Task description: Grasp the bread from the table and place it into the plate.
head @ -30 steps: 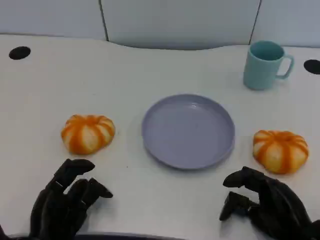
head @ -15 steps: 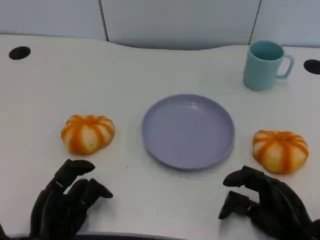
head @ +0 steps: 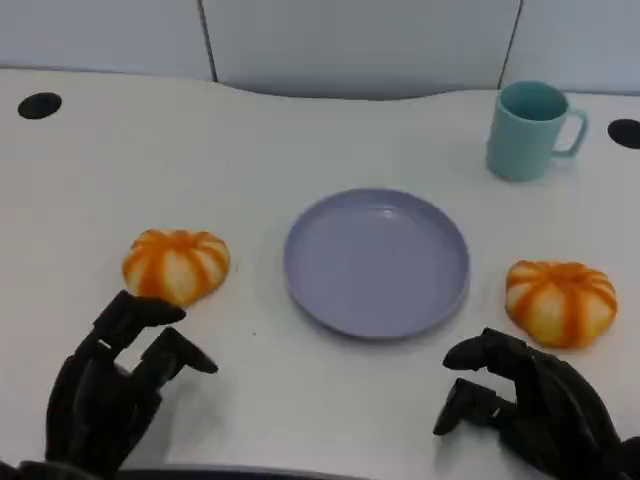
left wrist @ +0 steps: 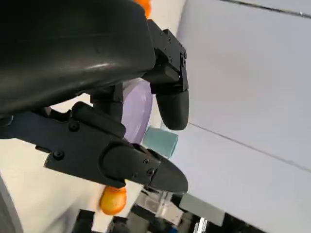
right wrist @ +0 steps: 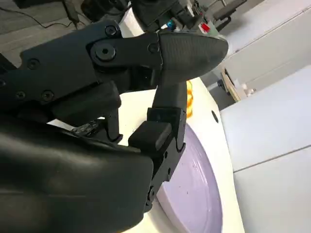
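1. Head view: my left hand (head: pixel 115 385), lower left, has fingers spread and holds nothing, just below the left bread (head: pixel 176 265).
2. My right hand (head: pixel 530 405), lower right, is loosely curled and holds nothing, near the right bread (head: pixel 560 301).
3. I see the plate (head: pixel 377 262) at center, between the breads.

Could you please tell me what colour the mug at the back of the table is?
The mug is a pale teal, seen best in the head view.

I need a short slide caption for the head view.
Two open hands, left and right, flank an empty plate.
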Tool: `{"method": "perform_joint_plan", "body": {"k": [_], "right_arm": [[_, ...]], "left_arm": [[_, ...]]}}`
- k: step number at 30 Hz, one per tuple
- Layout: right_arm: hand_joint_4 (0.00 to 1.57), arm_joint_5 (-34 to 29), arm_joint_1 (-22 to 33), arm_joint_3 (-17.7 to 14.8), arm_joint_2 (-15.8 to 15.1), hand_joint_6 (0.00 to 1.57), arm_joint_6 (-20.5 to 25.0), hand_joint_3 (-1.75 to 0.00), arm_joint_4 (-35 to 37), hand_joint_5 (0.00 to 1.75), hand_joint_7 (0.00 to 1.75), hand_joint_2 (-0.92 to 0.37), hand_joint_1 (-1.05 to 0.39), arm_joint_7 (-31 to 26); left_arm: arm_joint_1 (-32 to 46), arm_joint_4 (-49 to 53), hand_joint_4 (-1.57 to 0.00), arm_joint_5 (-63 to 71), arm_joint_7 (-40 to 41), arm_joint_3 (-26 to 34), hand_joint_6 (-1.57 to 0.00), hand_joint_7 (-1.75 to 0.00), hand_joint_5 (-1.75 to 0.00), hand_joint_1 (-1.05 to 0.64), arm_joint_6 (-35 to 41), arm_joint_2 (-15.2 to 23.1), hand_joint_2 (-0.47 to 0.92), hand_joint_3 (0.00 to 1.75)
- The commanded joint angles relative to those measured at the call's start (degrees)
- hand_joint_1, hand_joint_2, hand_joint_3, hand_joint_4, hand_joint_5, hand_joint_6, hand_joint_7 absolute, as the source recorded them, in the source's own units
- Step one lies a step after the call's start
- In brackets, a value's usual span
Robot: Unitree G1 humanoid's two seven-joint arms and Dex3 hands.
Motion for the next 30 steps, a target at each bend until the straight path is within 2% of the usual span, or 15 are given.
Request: {"method": "perform_joint_plan", "body": {"k": [1,3,5,11,14,16,17,19,22,26,30], "right_arm": [[0.75,0.12,0.83,0.04,-0.41,0.79,0.79,-0.40,-1.07,1.35,0.90,-0.92,-0.52,-0.57],[0.74,0.22,0.53,-0.05,-0.42,0.79,0.28,-0.39,-0.07,1.34,0.90,-0.92,-0.53,-0.04],[0.74,0.10,0.29,-0.16,-0.36,0.78,-0.59,-0.39,0.93,1.33,0.89,-0.92,-0.53,0.30],[0.74,-0.17,-0.05,-0.04,-0.22,0.78,-1.65,-0.37,1.81,1.34,0.89,-0.92,-0.54,0.39],[0.74,-0.03,-0.32,-0.14,-0.07,0.79,-1.64,-0.37,2.17,1.34,0.89,-0.92,-0.54,0.20],[0.74,-0.04,-0.50,-0.18,-0.11,0.79,-2.11,-0.36,2.70,1.34,0.89,-0.92,-0.54,0.57],[0.74,-0.04,-0.66,-0.24,-0.14,0.78,-2.51,-0.37,3.19,1.34,0.88,-0.92,-0.54,0.92],[0.73,0.01,-0.92,-0.32,-0.16,0.78,-3.04,-0.37,3.93,1.34,0.88,-0.92,-0.54,1.34],[0.73,-0.12,-0.51,0.03,-0.10,0.78,-2.29,-0.38,2.44,1.36,0.89,-0.92,-0.54,0.78],[0.72,-0.32,-0.05,0.33,-0.08,0.77,-2.02,-0.40,1.36,1.38,0.90,-0.92,-0.53,0.32],[0.71,-0.35,-0.03,0.47,-0.22,0.76,-2.61,-0.42,1.56,1.38,0.91,-0.92,-0.53,0.90]], "left_arm": [[1.04,-2.10,-0.27,6.84,2.73,-1.58,-0.26,-1.27,-1.68,-0.71,-8.79,2.53,0.92,0.13],[1.26,-4.38,-0.22,10.61,4.68,-2.67,-0.27,-1.15,-1.65,-0.73,-11.73,3.95,0.92,0.16],[1.41,-7.24,-0.14,14.99,7.24,-3.89,-0.26,-0.95,-1.52,-0.71,-13.15,5.93,0.92,0.16],[0.26,-13.89,-0.10,35.26,20.47,-6.13,-0.33,-0.44,-1.16,-0.72,-17.14,13.30,0.92,0.18],[-1.46,-15.05,-0.06,43.83,26.02,-7.60,-0.32,-0.29,-1.07,-0.74,-18.00,17.24,0.92,0.19],[-2.18,-16.07,-0.05,47.22,28.08,-8.75,-0.31,-0.26,-1.06,-0.74,-16.78,19.37,0.92,0.18],[-2.54,-16.82,-0.02,48.98,28.92,-9.33,-0.28,-0.21,-0.97,-0.76,-15.81,20.46,0.92,0.16],[-3.21,-17.94,0.00,52.16,30.59,-10.42,-0.27,-0.18,-0.91,-0.77,-14.37,22.41,0.92,0.14],[-4.97,-20.09,0.00,59.75,33.48,-12.37,-0.27,-0.12,-0.70,-0.81,-10.51,25.43,0.92,0.13],[-7.58,-21.36,-0.05,66.62,36.13,-15.47,-0.26,-0.03,-0.48,-0.84,-5.36,27.86,0.92,0.10],[-10.46,-20.29,-0.04,71.10,38.25,-18.80,-0.23,0.00,-0.40,-0.85,-1.17,29.54,0.92,0.08]]}}
